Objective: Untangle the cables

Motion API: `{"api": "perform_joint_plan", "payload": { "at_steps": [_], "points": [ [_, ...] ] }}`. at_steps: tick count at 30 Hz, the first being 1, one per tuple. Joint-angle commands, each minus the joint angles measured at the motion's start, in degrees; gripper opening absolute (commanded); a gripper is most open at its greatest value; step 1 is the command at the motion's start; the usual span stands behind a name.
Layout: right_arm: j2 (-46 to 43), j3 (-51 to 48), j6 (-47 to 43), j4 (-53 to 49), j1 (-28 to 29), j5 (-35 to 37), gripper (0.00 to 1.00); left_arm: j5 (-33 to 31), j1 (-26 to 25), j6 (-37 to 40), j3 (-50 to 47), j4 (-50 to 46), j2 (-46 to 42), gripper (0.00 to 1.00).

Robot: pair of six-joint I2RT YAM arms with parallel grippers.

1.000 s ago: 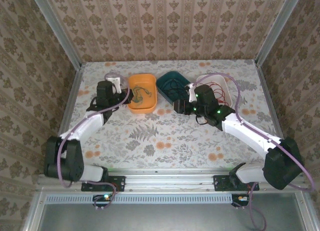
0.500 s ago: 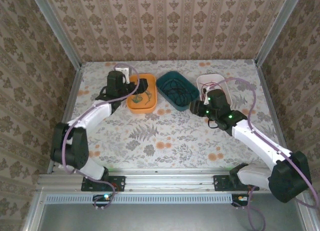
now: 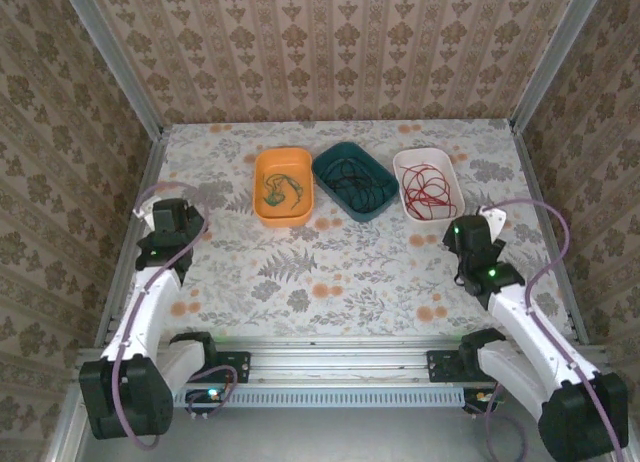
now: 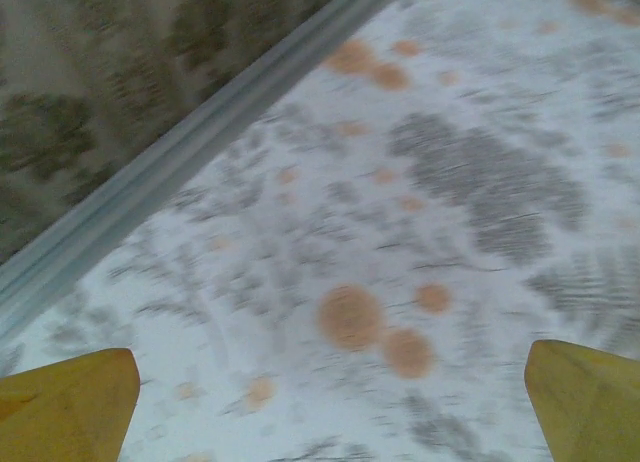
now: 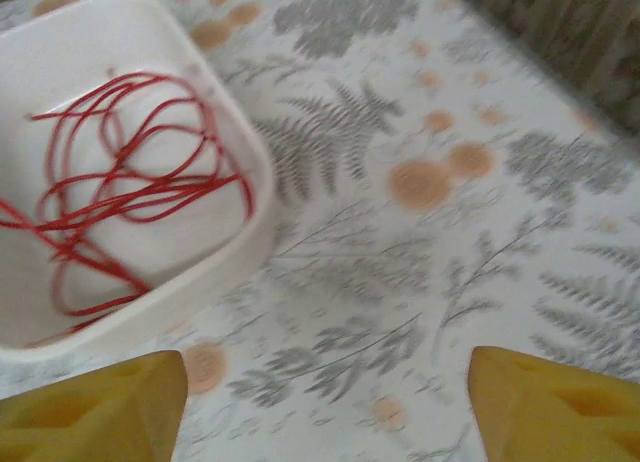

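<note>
Three cables lie apart, one to a tray: a green cable [image 3: 279, 189] in the orange tray [image 3: 262, 204], a black cable [image 3: 352, 178] in the teal tray [image 3: 326, 160], and a red cable [image 3: 428, 189] [image 5: 120, 187] in the white tray [image 3: 452, 182] [image 5: 245, 237]. My left gripper [image 3: 160, 222] [image 4: 330, 412] hovers over the table's left side near the wall rail, open, with bare tablecloth between its yellow fingertips [image 4: 70, 407]. My right gripper [image 3: 468, 237] [image 5: 325, 412] is open just in front of the white tray, holding nothing.
The metal rail [image 4: 190, 142] along the left wall runs close to my left gripper. The floral tablecloth [image 3: 330, 272] stretches in front of the three trays. Papered walls close the table in at the back and on both sides.
Both arms have drawn back from the trays toward the near sides of the table. Both grippers have opened. The red cable now lies free in the white tray.
</note>
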Motion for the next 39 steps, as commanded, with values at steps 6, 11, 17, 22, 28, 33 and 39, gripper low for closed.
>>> {"api": "perform_joint_plan", "payload": {
  "at_steps": [6,11,17,22,28,33,39],
  "points": [
    [17.39,-6.66,-21.39,38.53,0.59,13.23,1.00,-10.83,1.38,3.76,-3.85,13.21,9.30,1.00],
    [28.88,-8.50,-27.91,62.57,0.50,6.27,1.00,-11.52,-0.09,11.22,-5.26,29.16,21.22,1.00],
    [39.59,-8.67,-29.52,75.21,-2.84,-13.57,1.00,-11.85,-5.29,23.86,-11.06,54.23,24.03,1.00],
    [39.31,-3.48,-22.52,61.16,-10.76,-24.34,1.00,-8.58,-6.76,27.94,-16.71,69.37,26.95,1.00],
    [40.03,-3.48,-23.64,62.46,-10.35,-25.31,1.00,2.75,-7.98,34.47,-14.70,70.87,30.39,1.00],
    [40.11,-3.29,-24.13,62.35,-9.86,-24.82,1.00,11.20,-4.27,31.42,-16.89,74.24,32.47,1.00],
    [40.23,-3.01,-24.16,61.98,-9.84,-24.95,1.00,8.90,-5.06,32.76,-15.84,74.65,33.56,1.00]
  ]
}}
